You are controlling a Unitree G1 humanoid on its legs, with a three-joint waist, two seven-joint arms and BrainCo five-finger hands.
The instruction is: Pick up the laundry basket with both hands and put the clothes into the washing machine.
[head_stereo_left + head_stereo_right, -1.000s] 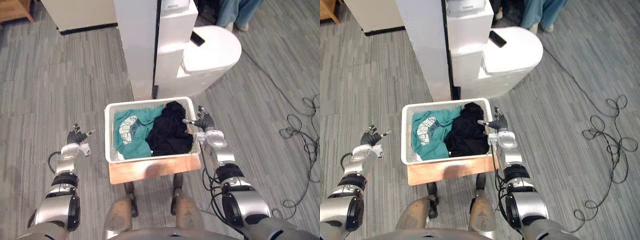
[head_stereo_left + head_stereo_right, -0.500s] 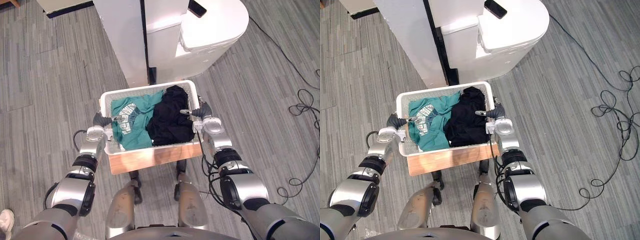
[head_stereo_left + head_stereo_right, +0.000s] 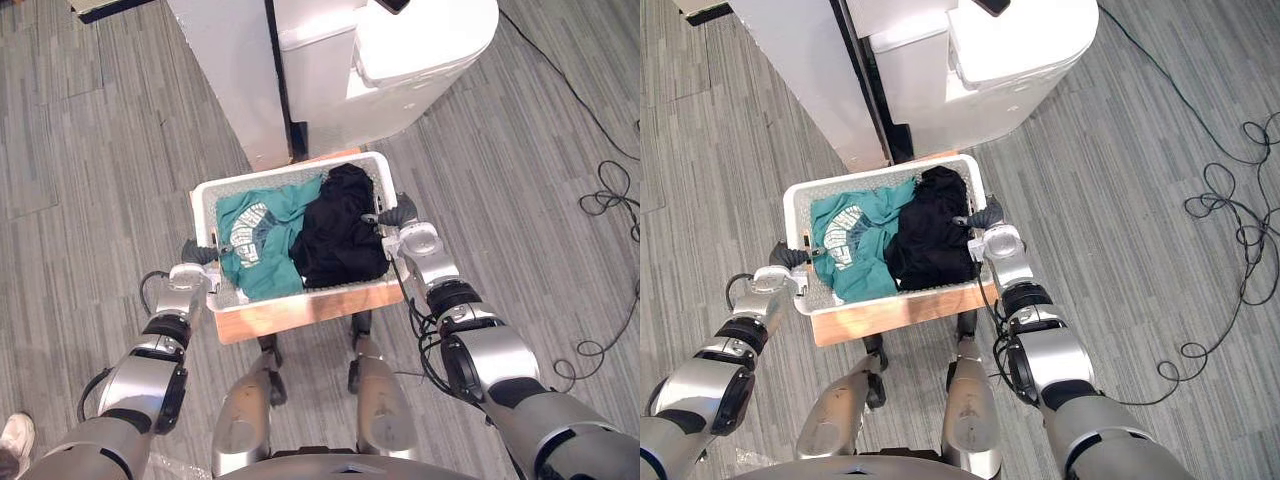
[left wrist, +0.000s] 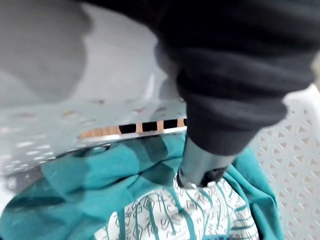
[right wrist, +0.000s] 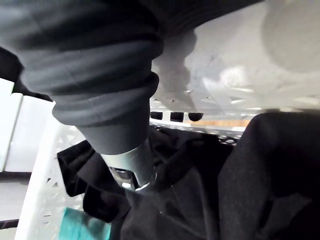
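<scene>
Laundry basket (image 3: 330,291) sits on a wooden stand (image 3: 300,314), not yet lifted. The stand's near edge shows just below the basket's front wall.

Left hand (image 3: 193,253) is at the basket's left wall. Its thumb (image 4: 200,170) is hooked over the rim and comes down onto the teal garment (image 3: 262,245) inside. The rest of the hand is outside the wall, in view beside the rim. I read this as a grip on the rim.

Right hand (image 3: 402,213) mirrors it on the basket's right wall, with its thumb (image 5: 131,167) over the rim against the black garment (image 3: 338,235).

Likely reason for the hold: opposed grips at mid-length balance the load, so the basket should come up level rather than tip to one side.

Clothes: teal fills the basket's left half and black the right, both heaped inside. Nothing hangs over the rim that I can see.

Step in hand, my reading: the grasp is set and the lift comes next.

Beyond the basket's far wall stands a white column (image 3: 225,80). Right of that is the washing machine (image 3: 420,50), white, round-topped and close behind the basket. I cannot make out its opening.

The floor (image 3: 90,180) is grey wood-look plank all round. Loose dark cables (image 3: 610,195) lie well to the basket's right.
</scene>
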